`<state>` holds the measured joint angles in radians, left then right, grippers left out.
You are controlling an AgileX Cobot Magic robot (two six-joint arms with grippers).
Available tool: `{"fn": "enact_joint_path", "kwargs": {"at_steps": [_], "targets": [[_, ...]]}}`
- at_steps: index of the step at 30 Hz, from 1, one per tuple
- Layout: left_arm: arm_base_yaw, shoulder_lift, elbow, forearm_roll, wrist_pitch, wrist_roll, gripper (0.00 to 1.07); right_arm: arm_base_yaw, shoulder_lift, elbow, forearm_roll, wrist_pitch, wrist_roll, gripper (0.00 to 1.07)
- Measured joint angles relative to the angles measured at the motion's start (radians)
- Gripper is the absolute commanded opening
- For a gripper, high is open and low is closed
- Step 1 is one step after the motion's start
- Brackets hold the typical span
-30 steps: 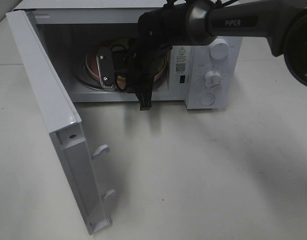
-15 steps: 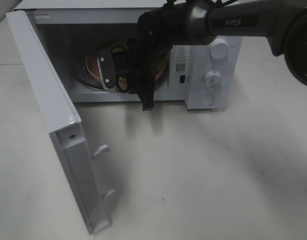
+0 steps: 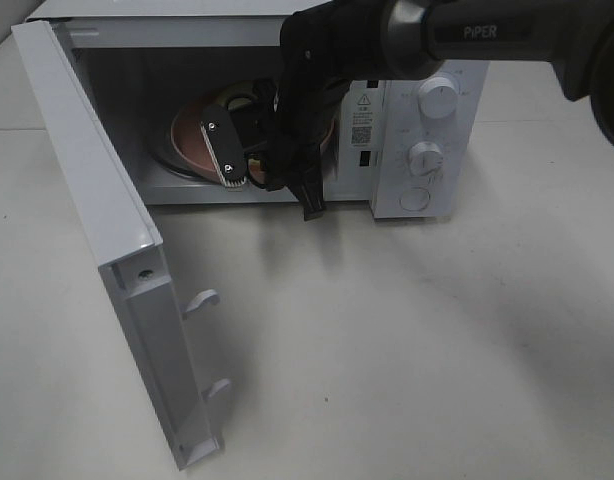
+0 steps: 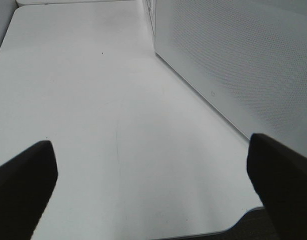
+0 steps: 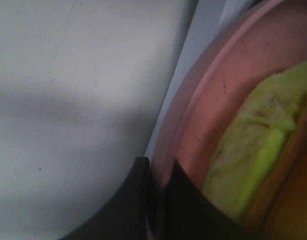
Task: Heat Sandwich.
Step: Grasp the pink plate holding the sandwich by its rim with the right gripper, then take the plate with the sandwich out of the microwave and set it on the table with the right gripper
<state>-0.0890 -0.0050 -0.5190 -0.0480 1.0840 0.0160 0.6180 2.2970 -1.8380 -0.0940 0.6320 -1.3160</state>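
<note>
Sandwich (image 5: pixel 253 165) lies on the pink plate (image 5: pixel 203 105), just beside the right gripper (image 5: pixel 156 200), whose jaws pinch the plate's rim. Left gripper (image 4: pixel 153 185) gapes wide, holding nothing.

A white table (image 3: pixel 437 340) carries 1 open white microwave (image 3: pixel 427 150).

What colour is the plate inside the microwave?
Pink, with a paler rim; the right wrist view shows it best.

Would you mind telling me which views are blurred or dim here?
Right wrist view: very close and soft, sandwich and plate blurred, right gripper a dark smear. Left wrist view: sharp table, left gripper's fingers defocused. High view: clear, microwave cavity shadowed.
</note>
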Motion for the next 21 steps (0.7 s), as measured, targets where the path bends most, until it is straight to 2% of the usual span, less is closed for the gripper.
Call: {"fn": "enact_joint_path", "kwargs": {"at_steps": [9,13,21], "targets": [[0.0,0.0,0.0,0.0,0.0,0.0,0.98,0.0,-0.104,0.157,0.017,-0.048,-0.128,0.0],[0.0,0.0,0.0,0.0,0.0,0.0,0.98,0.001,-0.183,0.243,0.102,-0.059,-0.275,0.0],[0.0,0.0,0.0,0.0,0.0,0.0,0.98,0.016,-0.264,0.34,0.138,-0.059,-0.359,0.0]]}}
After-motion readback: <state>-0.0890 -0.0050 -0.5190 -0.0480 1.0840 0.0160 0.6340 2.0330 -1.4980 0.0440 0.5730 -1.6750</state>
